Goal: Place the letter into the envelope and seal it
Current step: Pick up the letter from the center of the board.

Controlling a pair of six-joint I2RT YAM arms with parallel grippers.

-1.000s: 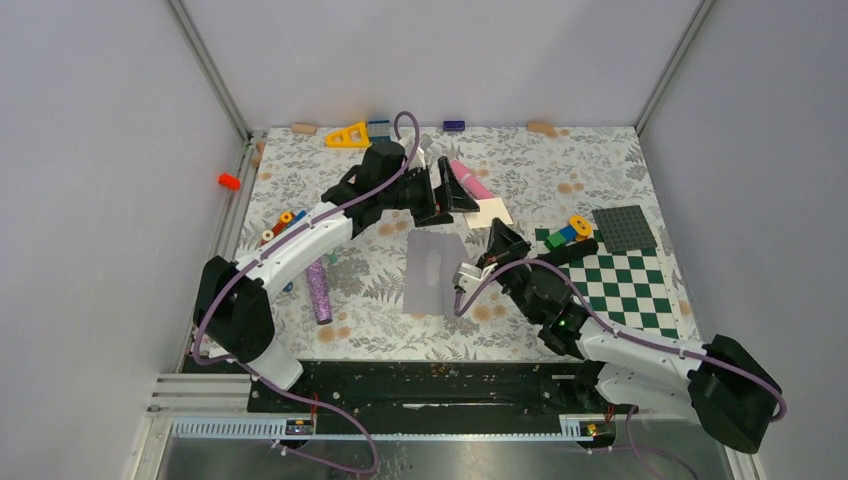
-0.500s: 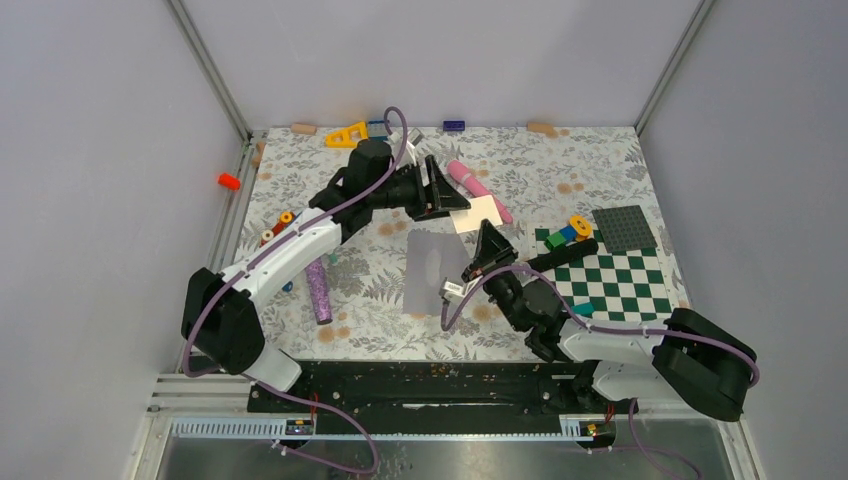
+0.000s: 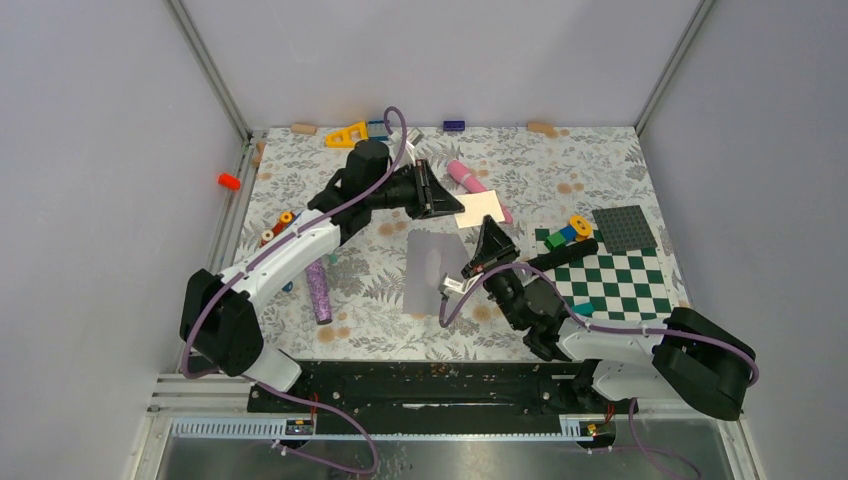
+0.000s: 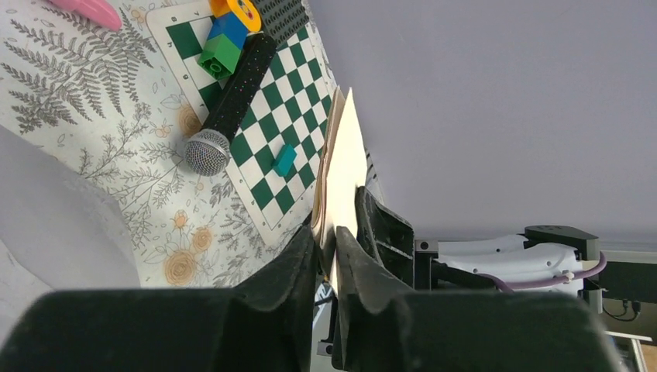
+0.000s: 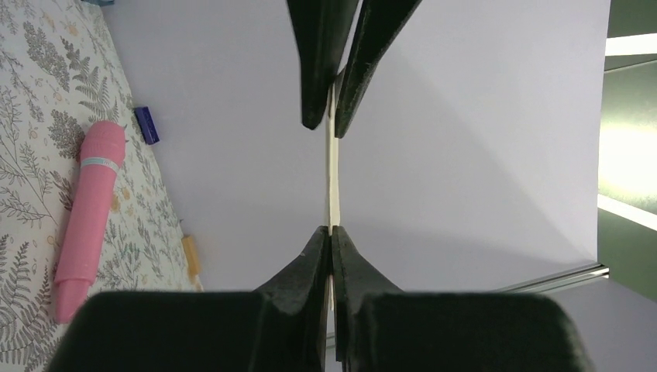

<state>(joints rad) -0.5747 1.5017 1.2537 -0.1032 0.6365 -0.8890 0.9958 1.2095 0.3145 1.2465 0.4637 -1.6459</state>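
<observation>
The letter (image 3: 479, 208), a cream card, hangs in the air above the floral cloth, pinched from two sides. My left gripper (image 3: 447, 204) is shut on its left edge, and in the left wrist view the letter (image 4: 345, 167) rises edge-on from between that gripper's (image 4: 326, 242) fingers. My right gripper (image 3: 487, 236) is shut on the near edge; its own view shows the letter (image 5: 333, 182) as a thin strip running from the right gripper (image 5: 331, 232) up to the left fingers (image 5: 319, 70). The pale grey-lavender envelope (image 3: 434, 270) lies flat below, and the envelope (image 4: 46, 221) shows in the left wrist view.
A pink tube (image 3: 470, 182) lies behind the letter. The green-and-white checkerboard mat (image 3: 625, 285) carries a black microphone (image 3: 560, 255) and small blocks (image 3: 568, 233). A purple glitter tube (image 3: 319, 292) lies at the left. Toys line the back edge (image 3: 348, 134).
The left gripper's jaws have closed from wide open onto the letter's edge. The right arm swung left early on, then held still, shut on the letter.
</observation>
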